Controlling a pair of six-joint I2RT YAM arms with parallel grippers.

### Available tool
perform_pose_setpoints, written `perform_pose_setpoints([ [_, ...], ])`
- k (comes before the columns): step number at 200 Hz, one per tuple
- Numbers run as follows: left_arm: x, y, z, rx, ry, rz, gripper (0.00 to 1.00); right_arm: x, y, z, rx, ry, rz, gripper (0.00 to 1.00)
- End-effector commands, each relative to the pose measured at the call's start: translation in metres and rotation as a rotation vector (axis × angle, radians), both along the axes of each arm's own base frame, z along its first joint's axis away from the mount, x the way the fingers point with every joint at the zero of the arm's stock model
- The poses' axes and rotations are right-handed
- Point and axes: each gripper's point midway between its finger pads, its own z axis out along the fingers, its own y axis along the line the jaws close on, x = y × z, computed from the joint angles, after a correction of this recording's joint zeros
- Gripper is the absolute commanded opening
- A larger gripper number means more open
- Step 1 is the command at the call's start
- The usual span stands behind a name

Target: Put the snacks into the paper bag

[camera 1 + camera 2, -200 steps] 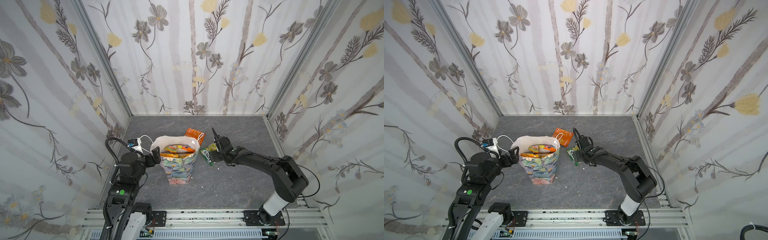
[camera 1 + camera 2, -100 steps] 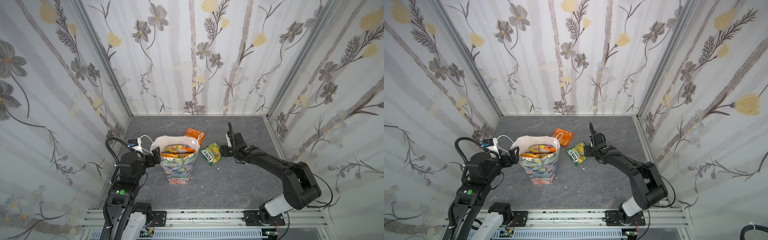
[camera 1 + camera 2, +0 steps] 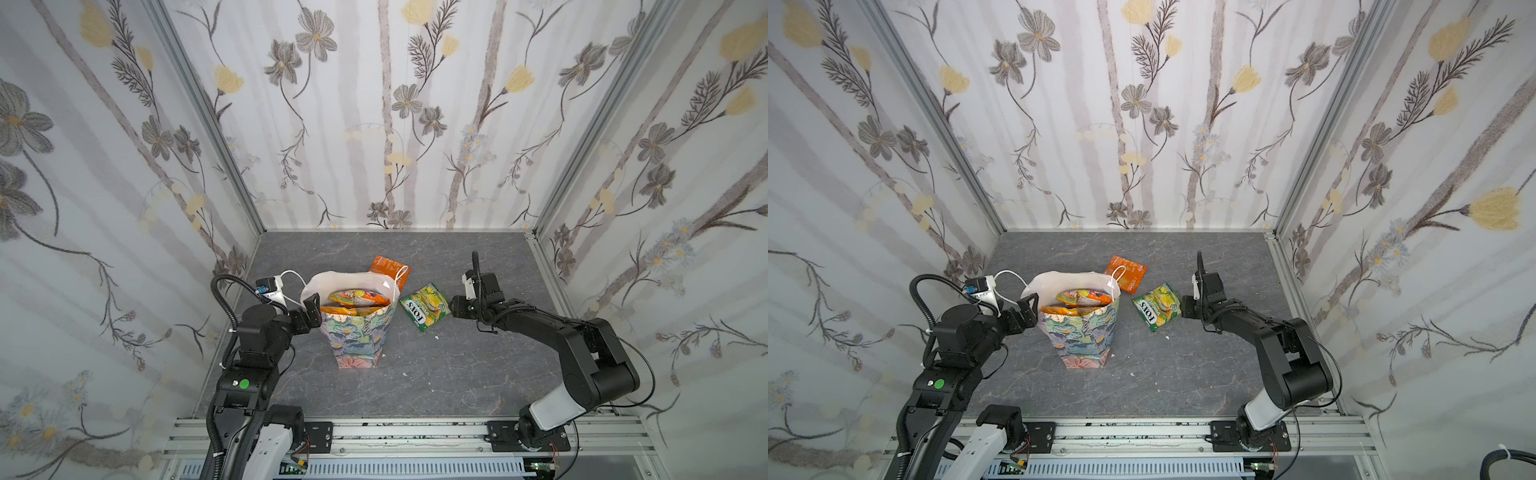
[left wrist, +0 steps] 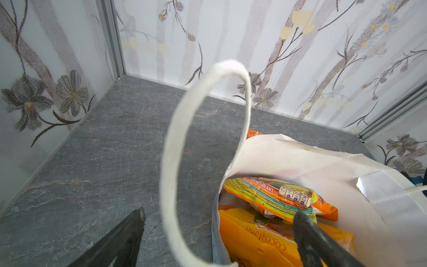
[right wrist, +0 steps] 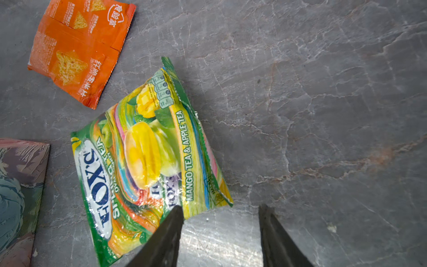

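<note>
Backed right gripper (image 5: 220,208) toward right edge of the table (image 3: 415,374), jaws parted and empty, leaving green packet (image 3: 424,306) flat just beside the paper bag (image 3: 357,336), likely needing regrasp, with left gripper (image 4: 220,213) splayed astride its rim

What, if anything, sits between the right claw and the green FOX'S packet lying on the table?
Nothing visible. The right gripper is right at the green FOX'S packet, jaws apart, with one finger overlapping the packet's corner in the wrist view. The orange packet lies apart from both, on the far side of the green one.
</note>
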Motion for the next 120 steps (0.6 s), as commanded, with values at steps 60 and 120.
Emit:
perform_pose_setpoints([
  [60,0.002,0.000,0.006,0.000,-0.026,0.001,1.00,0.015,0.003,-0.018,-0.014,0.010,0.021,0.44],
  [120,0.001,0.000,0.006,0.000,-0.027,0.002,1.00,0.018,0.009,-0.025,0.002,0.018,0.051,0.40],
])
